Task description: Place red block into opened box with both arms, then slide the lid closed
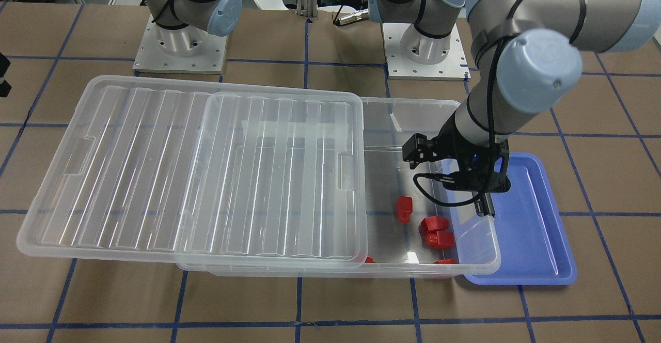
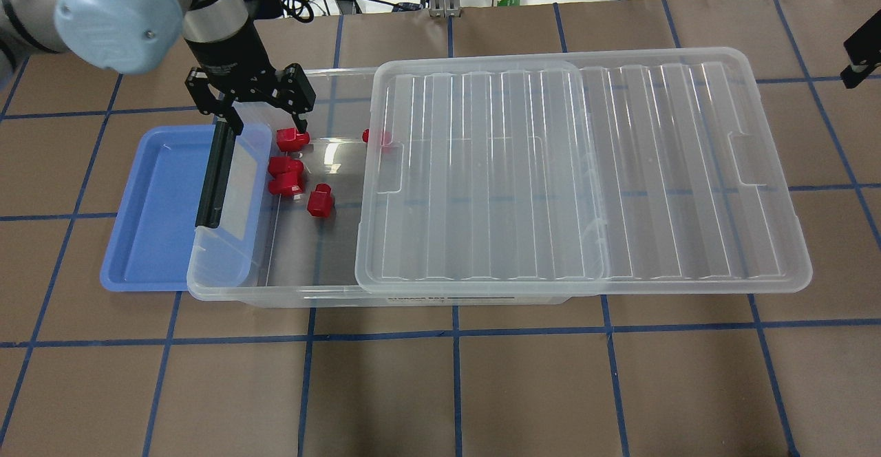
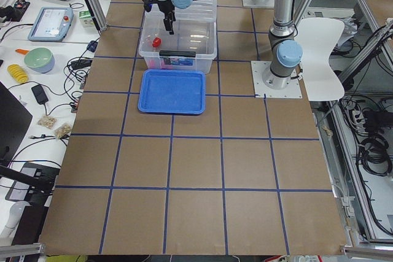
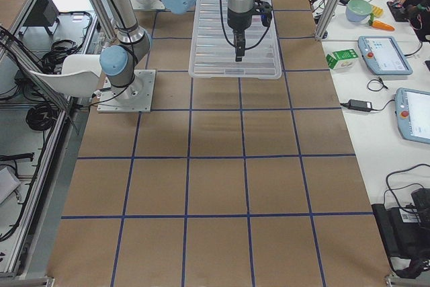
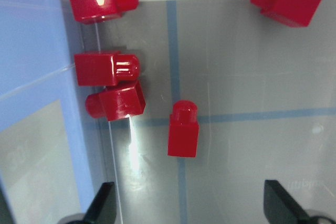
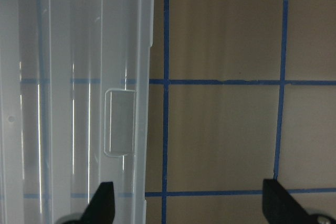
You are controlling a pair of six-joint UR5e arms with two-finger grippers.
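Several red blocks (image 2: 320,200) lie on the floor of the clear box (image 2: 275,293), at its uncovered end by the black handle (image 2: 213,175). One red block (image 5: 182,129) lies right below my left gripper (image 5: 191,205), which hangs open and empty over that end (image 2: 265,123). The ribbed lid (image 2: 585,168) covers the rest of the box and sticks out past its far short end. My right gripper (image 6: 191,203) is open and empty, above the table just beyond the lid's tabbed end (image 6: 121,121).
A shallow blue tray (image 2: 151,202) sits partly under the handle end of the box. The brown table (image 2: 454,388) has blue tape grid lines. Both arm bases (image 1: 181,48) stand behind the box in the front-facing view.
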